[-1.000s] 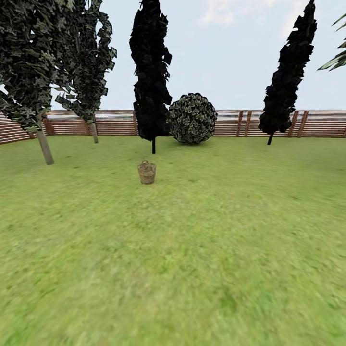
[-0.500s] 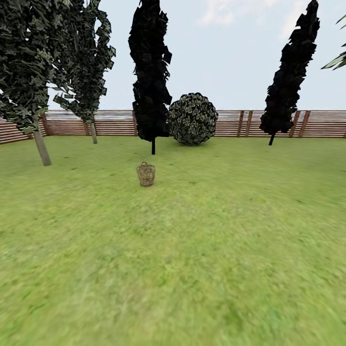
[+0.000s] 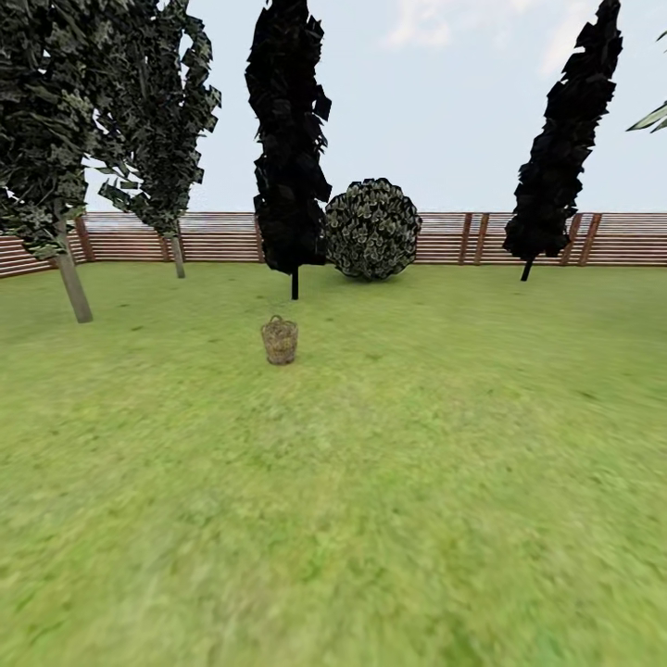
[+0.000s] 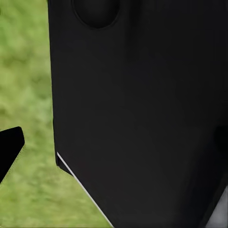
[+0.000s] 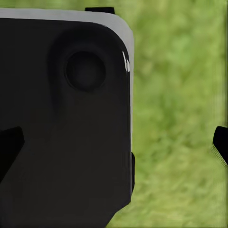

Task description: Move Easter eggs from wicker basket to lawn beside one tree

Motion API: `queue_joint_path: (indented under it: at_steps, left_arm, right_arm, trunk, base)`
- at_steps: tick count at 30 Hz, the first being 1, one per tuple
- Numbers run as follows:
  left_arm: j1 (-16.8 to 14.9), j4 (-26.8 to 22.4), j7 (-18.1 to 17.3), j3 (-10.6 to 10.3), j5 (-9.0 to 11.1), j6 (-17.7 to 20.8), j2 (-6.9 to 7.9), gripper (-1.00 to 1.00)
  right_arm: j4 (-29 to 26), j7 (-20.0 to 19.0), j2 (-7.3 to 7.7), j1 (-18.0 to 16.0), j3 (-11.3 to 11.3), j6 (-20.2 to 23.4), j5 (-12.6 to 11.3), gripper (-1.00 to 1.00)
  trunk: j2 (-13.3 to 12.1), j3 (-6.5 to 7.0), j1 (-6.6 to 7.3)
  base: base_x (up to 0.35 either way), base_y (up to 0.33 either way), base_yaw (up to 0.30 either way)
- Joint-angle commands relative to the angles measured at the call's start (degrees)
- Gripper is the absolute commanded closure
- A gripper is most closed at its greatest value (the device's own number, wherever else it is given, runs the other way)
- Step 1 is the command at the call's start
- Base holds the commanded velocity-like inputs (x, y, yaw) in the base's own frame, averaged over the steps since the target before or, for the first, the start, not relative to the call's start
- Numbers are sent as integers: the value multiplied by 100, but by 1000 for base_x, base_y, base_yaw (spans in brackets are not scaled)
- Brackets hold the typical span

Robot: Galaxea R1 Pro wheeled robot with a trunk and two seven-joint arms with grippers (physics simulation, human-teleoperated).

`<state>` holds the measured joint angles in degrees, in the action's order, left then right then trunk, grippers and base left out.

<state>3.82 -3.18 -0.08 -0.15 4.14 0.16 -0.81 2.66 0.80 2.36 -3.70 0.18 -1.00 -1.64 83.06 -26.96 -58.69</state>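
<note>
- Standing upright on the lawn (image 3: 371, 482), the wicker basket (image 3: 279, 341) is seen in the head view, well ahead of the robot and a little left of centre, with its small loop handle at the rim.
- Whatever lies inside the basket cannot be made out at this distance, so the eggs cannot be placed.
- A near-black tree (image 3: 289, 139) with a thin black trunk is seen just behind the basket, and a round leafy bush (image 3: 371, 229) is set beside that tree, against the brown slatted fence (image 3: 445, 238).
- A tree with a pale grey-brown trunk (image 3: 72, 283) and a mottled grey-green canopy is seen to the left of the basket, well apart from it; a second pale-trunked tree (image 3: 176, 256) is seen farther back, near the fence.
- Another near-black tree (image 3: 560, 148) is seen far to the right, close to the fence.
- In the left wrist view, a large black body panel (image 4: 142, 109) is seen close beyond the fingers, with blurred grass (image 4: 26, 85) beside it; one dark fingertip (image 4: 9, 147) is seen at the frame edge.
- Whether the left fingers are released or clenched cannot be told, since the second fingertip is lost against the black panel.
- In the right wrist view, a black panel with a grey rim (image 5: 66, 118) is seen beyond one finger, and grass (image 5: 175, 109) beyond the other.
- The right gripper (image 5: 114, 147) is seen with its two dark fingertips (image 5: 9, 149) spread to opposite edges of the frame, released, with nothing grasped between them.
</note>
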Motion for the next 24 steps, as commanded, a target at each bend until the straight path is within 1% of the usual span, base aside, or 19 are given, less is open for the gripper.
queue_joint_path:
  at_steps: [1, 6, 24]
  left_arm:
    - [4, -9, -1, -10, 43, 2, -4, -100]
    - [4, -14, -1, 6, 51, 2, -1, -100]
    - [4, -13, -1, 12, 60, 10, 0, -100]
  right_arm:
    - [15, 8, 12, -8, -1, -6, -17, -100]
    - [9, 8, 82, -8, -1, -6, -15, -100]
    - [10, 0, 72, -8, 17, -6, 11, -100]
  trunk:
    - [2, -4, -3]
    - [2, -4, -3]
    - [2, -4, -3]
  base:
    - [331, 0, 0]
    - [331, 0, 0]
    - [331, 0, 0]
